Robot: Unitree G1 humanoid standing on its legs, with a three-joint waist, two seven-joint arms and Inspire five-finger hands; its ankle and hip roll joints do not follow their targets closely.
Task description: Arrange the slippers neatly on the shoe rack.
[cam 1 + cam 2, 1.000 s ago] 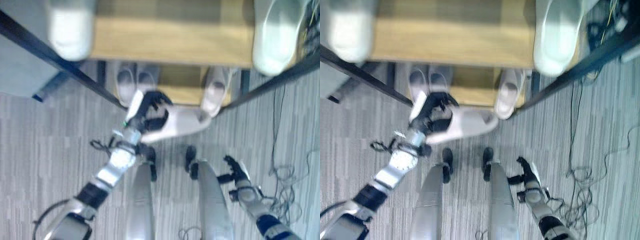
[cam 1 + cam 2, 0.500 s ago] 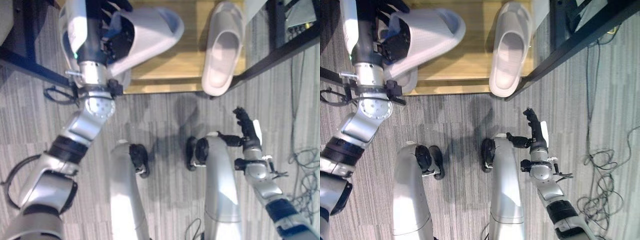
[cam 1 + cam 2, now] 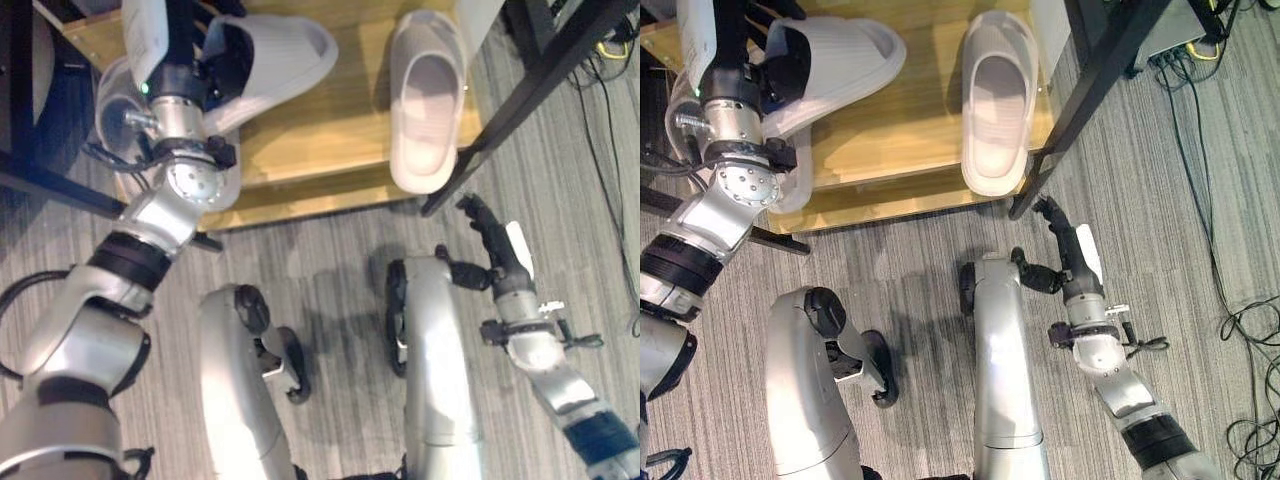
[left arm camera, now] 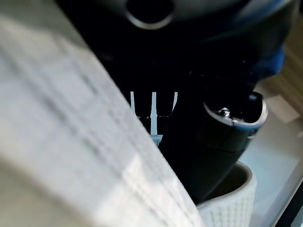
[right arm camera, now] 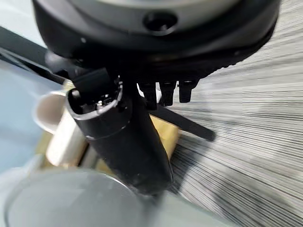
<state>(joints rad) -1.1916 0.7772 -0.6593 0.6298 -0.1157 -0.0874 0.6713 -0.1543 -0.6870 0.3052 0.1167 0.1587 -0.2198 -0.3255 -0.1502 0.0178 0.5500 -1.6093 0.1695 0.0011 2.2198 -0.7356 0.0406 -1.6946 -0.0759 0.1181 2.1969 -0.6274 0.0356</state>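
A white slipper [image 3: 275, 55] is gripped by the curled left hand [image 3: 215, 65] and held, tilted, above the wooden shelf [image 3: 330, 140]. A second slipper [image 3: 428, 100] is already set on the shelf, heel at its front edge. Bare board lies between the two, bounded by a black post [image 3: 520, 95]. Judged unfinished: placing and squaring remain. The right hand [image 3: 1065, 240] hangs low, fingers relaxed, holding nothing.

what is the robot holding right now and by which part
The left hand holds a white slipper by its heel end, over the wooden shelf. The right hand holds nothing, fingers straight.
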